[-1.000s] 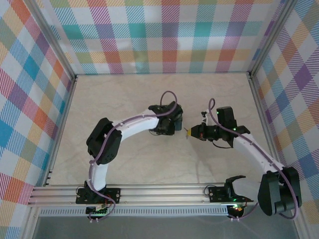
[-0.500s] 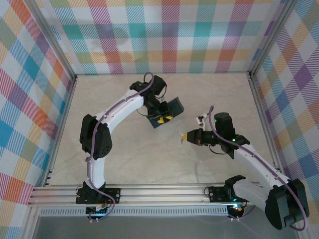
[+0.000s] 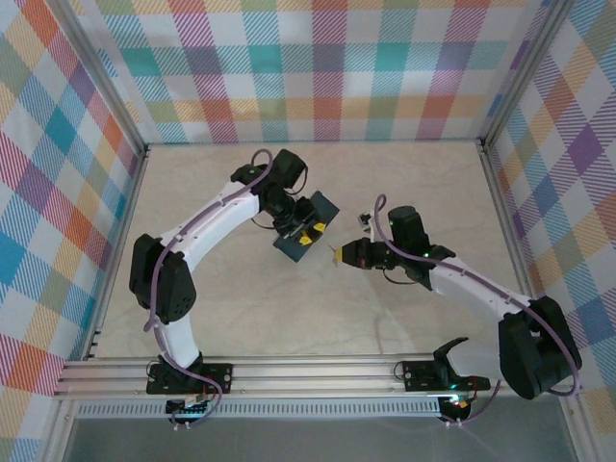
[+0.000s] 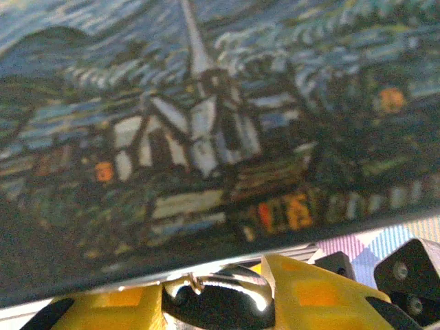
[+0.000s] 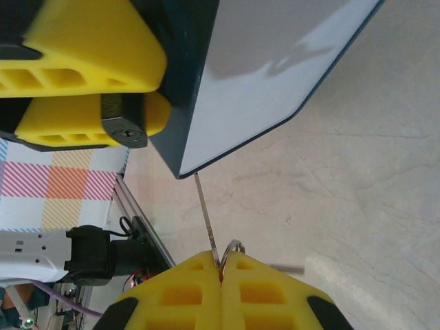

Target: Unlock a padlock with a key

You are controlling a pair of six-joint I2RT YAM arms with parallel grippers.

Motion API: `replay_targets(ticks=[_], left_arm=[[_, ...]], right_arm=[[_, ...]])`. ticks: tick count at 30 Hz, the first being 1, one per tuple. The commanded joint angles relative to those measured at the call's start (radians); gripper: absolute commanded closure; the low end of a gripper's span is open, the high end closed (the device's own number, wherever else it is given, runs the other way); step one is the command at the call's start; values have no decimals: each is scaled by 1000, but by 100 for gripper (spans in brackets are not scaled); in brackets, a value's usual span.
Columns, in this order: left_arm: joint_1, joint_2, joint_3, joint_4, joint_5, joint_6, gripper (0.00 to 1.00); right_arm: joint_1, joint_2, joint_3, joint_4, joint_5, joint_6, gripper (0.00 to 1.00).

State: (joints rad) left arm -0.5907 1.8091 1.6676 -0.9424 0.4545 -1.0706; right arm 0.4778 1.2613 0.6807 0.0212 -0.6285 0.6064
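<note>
Partly cropped padlock (image 4: pixel 220 306), blurry tin (image 4: pixel 206 124), key (image 5: pixel 206 220) head hidden

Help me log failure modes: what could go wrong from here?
1. The key points at the corner of the tin, not at the padlock held in the left jaws; advancing could jam it against the tin.
2. The right jaws pinch only the key's end, so it may pivot.

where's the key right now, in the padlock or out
Out: the thin grey metal key, pinched in the right end effector, has its tip in open air, apart from the small dark padlock.
</note>
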Motion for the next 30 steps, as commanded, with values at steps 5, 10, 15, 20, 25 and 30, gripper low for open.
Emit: replay_targets(ticks=[5, 10, 15, 20, 25, 30], left_arm=[[31, -59, -47, 55, 22, -46, 87], [42, -64, -56, 63, 24, -48, 87], [43, -79, -77, 86, 29, -63, 87], [45, -88, -87, 92, 27, -64, 87], [48, -93, -93, 99, 31, -70, 88], [48, -92, -86, 95, 35, -64, 88]], right_arm=[[25, 36, 35, 140, -37, -20, 98], [51, 74, 59, 183, -53, -13, 98], [65, 109, 88, 183, -51, -10, 98], [67, 124, 96, 179, -42, -7, 98], [68, 124, 94, 175, -32, -5, 98], [68, 141, 102, 187, -29, 9, 98]])
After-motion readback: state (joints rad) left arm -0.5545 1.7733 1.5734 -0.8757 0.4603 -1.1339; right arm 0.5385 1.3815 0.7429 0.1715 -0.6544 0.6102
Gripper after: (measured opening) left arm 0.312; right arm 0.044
